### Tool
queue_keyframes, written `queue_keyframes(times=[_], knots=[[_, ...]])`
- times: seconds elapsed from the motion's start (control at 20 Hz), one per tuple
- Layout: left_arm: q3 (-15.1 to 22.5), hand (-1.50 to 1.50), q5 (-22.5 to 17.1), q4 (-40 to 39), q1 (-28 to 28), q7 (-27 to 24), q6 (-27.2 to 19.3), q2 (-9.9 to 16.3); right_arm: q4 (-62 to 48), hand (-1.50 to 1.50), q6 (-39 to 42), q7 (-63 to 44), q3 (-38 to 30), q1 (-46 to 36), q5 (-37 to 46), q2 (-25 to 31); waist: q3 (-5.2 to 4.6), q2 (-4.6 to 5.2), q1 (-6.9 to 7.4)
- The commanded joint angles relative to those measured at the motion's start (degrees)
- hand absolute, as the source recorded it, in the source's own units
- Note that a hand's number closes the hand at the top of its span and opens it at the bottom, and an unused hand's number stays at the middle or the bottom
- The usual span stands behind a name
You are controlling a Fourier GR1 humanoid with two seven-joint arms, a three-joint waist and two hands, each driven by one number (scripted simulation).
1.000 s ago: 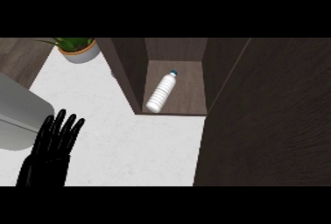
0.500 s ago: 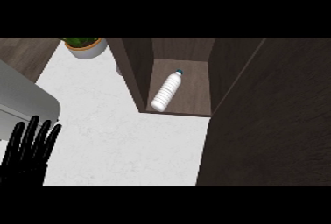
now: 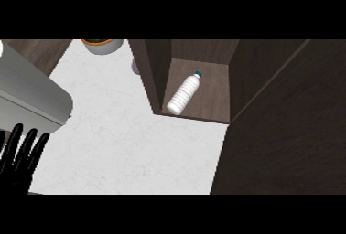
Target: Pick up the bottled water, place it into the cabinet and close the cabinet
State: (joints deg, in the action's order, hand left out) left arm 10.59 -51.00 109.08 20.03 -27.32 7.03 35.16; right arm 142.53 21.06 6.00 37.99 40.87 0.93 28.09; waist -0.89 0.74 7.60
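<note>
— That left robot hand (image 3: 19, 157), what's it doing down at the worktop's (image 3: 128, 151) near left corner?

— Drawing back to the left, I'd say. Its fingers are straight and spread, pointing up, holding nothing. I can't see the right robot hand at all.

— And the bottled water (image 3: 184, 93)?

— Lying on its side on the floor of the cabinet (image 3: 202, 103), cap pointing to the back, slanting away from the front left corner. So the placing looks done; what's left is closing the cabinet.

— How would you do that well?

— That big dark panel (image 3: 283, 128) on the right looks like the open door, though I can't be certain. I'd push it flat-handed near its free edge, swing it smoothly, and keep clear of the bottle's base, which sits near the front lip.

— How far is the bottle from that hand?

— Well apart. The hand is at the near left corner, the bottle up and to the right inside the cabinet. A grey appliance (image 3: 30, 98) and a potted plant (image 3: 103, 45) sit along the left and far edges.
</note>
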Motion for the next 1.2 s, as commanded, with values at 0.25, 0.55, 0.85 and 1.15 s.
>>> queue_keyframes(times=[0.25, 0.55, 0.85, 1.15], knots=[[-2.1, -1.5, -1.6, 0.5, 0.4, 1.0, 3.8, 3.2, 1.6, 1.5, 3.7, -8.3, 8.9, -9.0, -0.6, -1.7, -0.16, 1.2, 4.05], [-3.1, -1.5, -2.5, 0.2, 0.1, 1.6, 5.9, 4.8, 1.2, -1.5, 6.3, -9.6, 5.2, -15.0, 0.9, 0.8, -0.52, 1.37, 6.6], [-3.2, -1.5, -2.8, -0.7, -0.2, 2.0, 6.5, 5.1, 1.4, 1.5, 7.2, -10.8, 4.4, -19.8, -0.5, 1.0, -0.68, 1.3, 6.64], [-4.4, -1.5, -3.3, -1.1, 0.0, 1.9, 7.7, 5.9, 1.3, 1.5, 8.0, -13.6, 3.3, -22.3, -1.0, 2.2, -0.94, 1.03, 6.82]])
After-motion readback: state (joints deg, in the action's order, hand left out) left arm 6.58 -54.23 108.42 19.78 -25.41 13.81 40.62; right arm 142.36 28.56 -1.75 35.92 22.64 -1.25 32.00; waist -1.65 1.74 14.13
